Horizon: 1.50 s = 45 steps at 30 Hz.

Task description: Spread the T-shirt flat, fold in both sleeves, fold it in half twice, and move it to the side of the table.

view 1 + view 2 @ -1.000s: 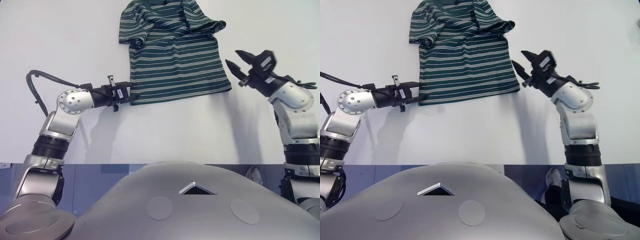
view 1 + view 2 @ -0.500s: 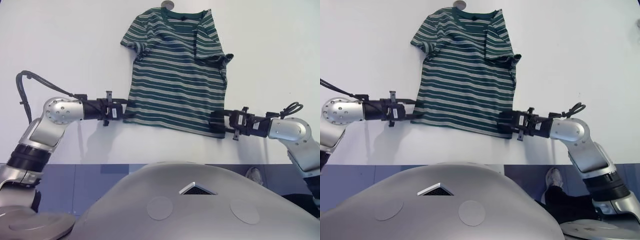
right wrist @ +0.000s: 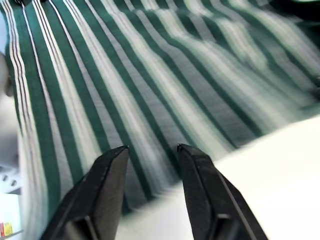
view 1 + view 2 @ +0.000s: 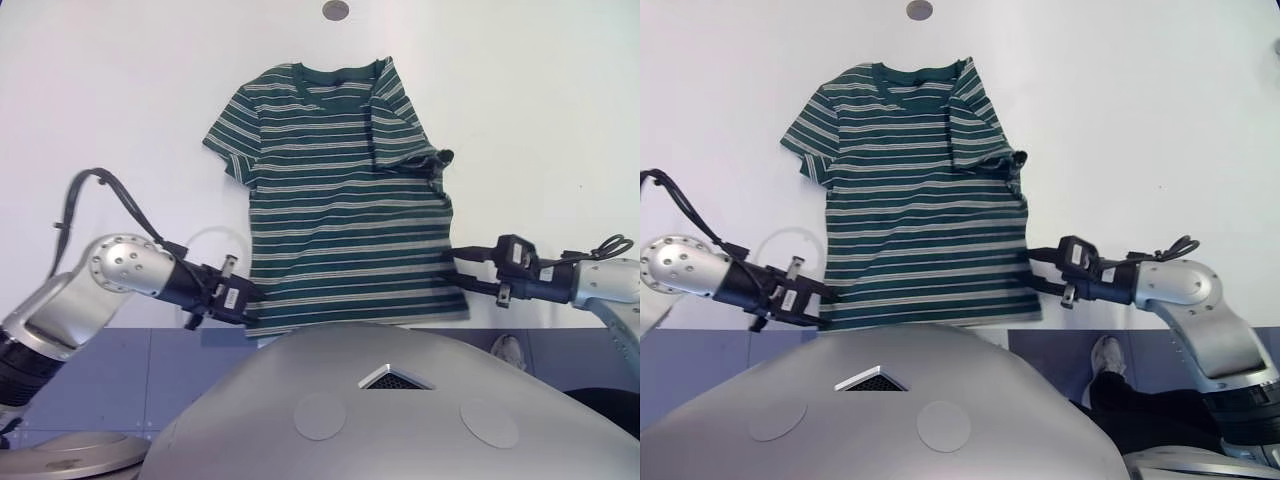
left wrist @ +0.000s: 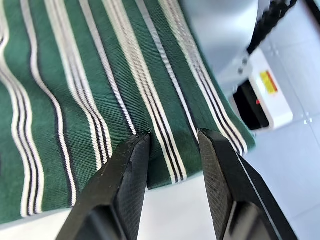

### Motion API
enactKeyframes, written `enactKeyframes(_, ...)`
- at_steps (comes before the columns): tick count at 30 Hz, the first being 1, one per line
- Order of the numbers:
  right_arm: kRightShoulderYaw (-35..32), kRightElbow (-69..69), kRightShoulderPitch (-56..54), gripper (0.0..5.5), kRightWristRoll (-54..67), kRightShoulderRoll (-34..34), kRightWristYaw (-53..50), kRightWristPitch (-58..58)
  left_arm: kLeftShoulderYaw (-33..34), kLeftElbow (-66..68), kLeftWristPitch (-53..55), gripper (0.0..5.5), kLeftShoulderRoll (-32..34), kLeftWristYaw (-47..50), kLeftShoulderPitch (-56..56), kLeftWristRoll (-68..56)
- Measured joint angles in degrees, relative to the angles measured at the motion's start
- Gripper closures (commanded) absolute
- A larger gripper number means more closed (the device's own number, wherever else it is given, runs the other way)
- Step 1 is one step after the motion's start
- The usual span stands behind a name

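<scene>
Surface: white matte table (image 4: pixel 120 90), smooth and flat; grey-blue tiled floor (image 4: pixel 100 365) shows below its near edge.
T-shirt (image 4: pixel 340 220): lies face up in the middle of the table, collar pointing away from the robot, hem toward it.
Edges: hem runs right along the table's near edge, both bottom corners close to the drop-off.
Open room: wide bare table on both sides of the shirt and beyond the collar.
Sleeves: left-side sleeve spread out flat; right-side sleeve flipped inward and bunched on the chest.
Fabric: dark green ribbed knit with thin white stripes in groups, body mostly smooth with a few soft ripples.
Left gripper (image 5: pixel 172 137): at the hem's left corner, black fingers (image 5: pixel 125 190) with cross-hatched pads parted, cloth visible in the gap, nothing pinched.
Right gripper (image 3: pixel 150 149): at the hem's right corner, fingers likewise parted over the stripes, not clamping.
Far side: small grey round spot (image 4: pixel 336 10) past the collar, hole or disc, cannot tell.
</scene>
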Motion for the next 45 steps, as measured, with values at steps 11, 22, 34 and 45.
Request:
enactKeyframes(11, 3.9, -1.1, -22.4, 3.67, -9.1, 12.9, -14.9, 4.7, 2.6, 6.7, -5.3, 3.77, -4.8, -4.8, -4.7, -4.1)
enactKeyframes(22, 24.9, 10.9, -33.6, 3.67, -37.2, 28.0, -29.1, 5.0, 0.0, 8.1, -3.4, 3.77, -11.8, -3.3, -8.8, -0.5)
enactKeyframes(34, 23.5, 4.7, -30.5, 3.67, -36.5, 29.4, -26.7, 3.9, -0.2, 11.5, -5.8, 3.77, -15.3, 0.7, -8.7, 2.4)
enactKeyframes(45, 24.7, 9.2, -29.6, 3.67, -43.5, 26.6, -28.6, -0.7, -0.4, 13.2, -10.1, 3.77, -15.4, 1.2, -8.2, 2.8)
